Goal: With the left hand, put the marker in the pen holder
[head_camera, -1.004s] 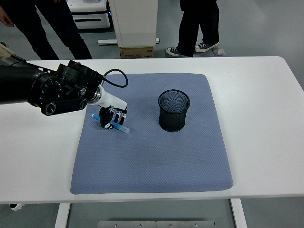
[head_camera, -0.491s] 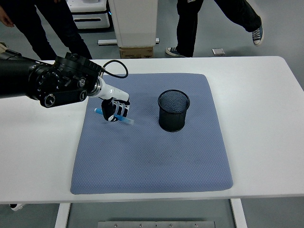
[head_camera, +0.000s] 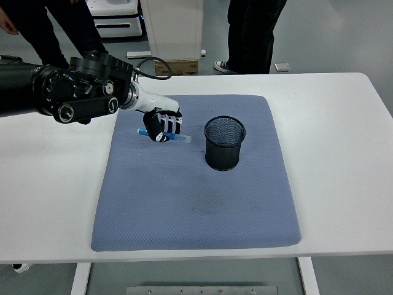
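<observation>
Left hand [head_camera: 163,125] curled around blue marker [head_camera: 182,138], left of pen holder [head_camera: 224,143]; blue mat [head_camera: 196,196], white table [head_camera: 344,160], people's legs behind.

I work in a robot lab. My white bench [head_camera: 331,123] stands on a plain grey floor [head_camera: 344,37]. At twelve o'clock are a white machine [head_camera: 175,27], a cardboard box [head_camera: 181,66], and people's legs [head_camera: 252,34] standing watching.

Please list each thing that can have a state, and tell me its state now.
Light blue marker: held by the fingers, lying roughly level, lifted above the mat.
Black mesh pen holder: upright, empty as far as visible.
Left hand: closed around the marker, left of the holder.
Blue-grey cloth mat: flat.
</observation>
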